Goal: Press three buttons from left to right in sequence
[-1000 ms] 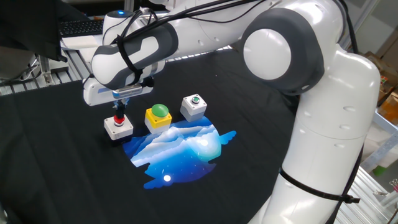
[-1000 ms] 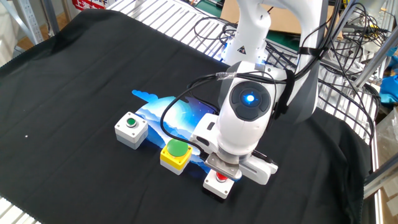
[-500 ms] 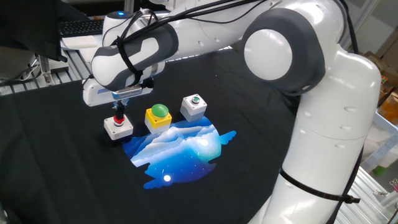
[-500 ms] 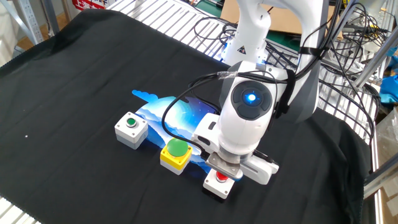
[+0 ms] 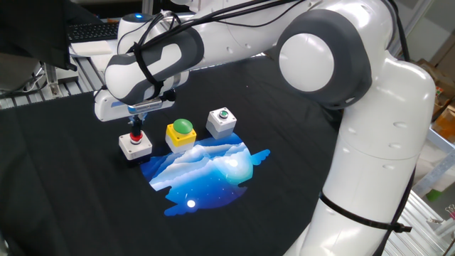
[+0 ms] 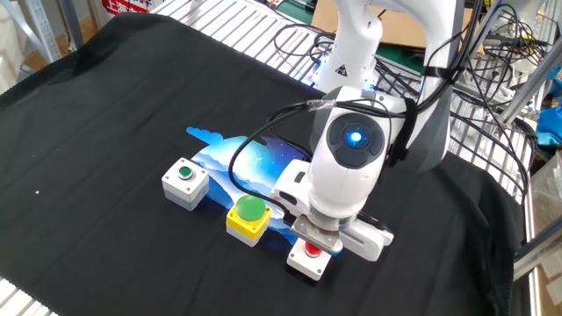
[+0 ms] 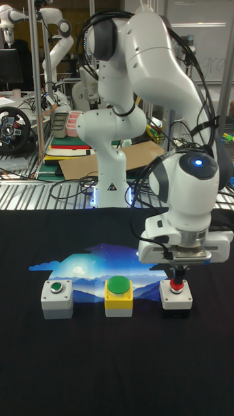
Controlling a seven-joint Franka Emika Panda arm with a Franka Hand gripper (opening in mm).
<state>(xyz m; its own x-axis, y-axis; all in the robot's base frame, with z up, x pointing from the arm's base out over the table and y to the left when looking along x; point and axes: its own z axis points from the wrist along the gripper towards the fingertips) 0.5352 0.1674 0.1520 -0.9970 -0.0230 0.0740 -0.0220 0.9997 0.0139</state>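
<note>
Three buttons stand in a row on the black cloth. The red button on its white box [image 5: 134, 144] [image 6: 312, 256] [image 7: 176, 295] is at one end. In the middle is the big green dome on a yellow box [image 5: 180, 133] [image 6: 248, 218] [image 7: 119, 294]. The small green cap on a white box [image 5: 222, 121] [image 6: 185, 183] [image 7: 56, 296] is at the other end. My gripper [image 5: 136, 124] [image 7: 177, 272] points straight down over the red button. Its fingers are shut together, with the tips resting on the red cap. In the other fixed view the hand hides the fingertips.
A blue-and-white printed patch [image 5: 206, 171] lies on the cloth just beside the buttons. The arm's base [image 7: 110, 175] and loose cables [image 6: 299, 39] sit at the table's far side. Metal grating [image 6: 219, 17] borders the cloth.
</note>
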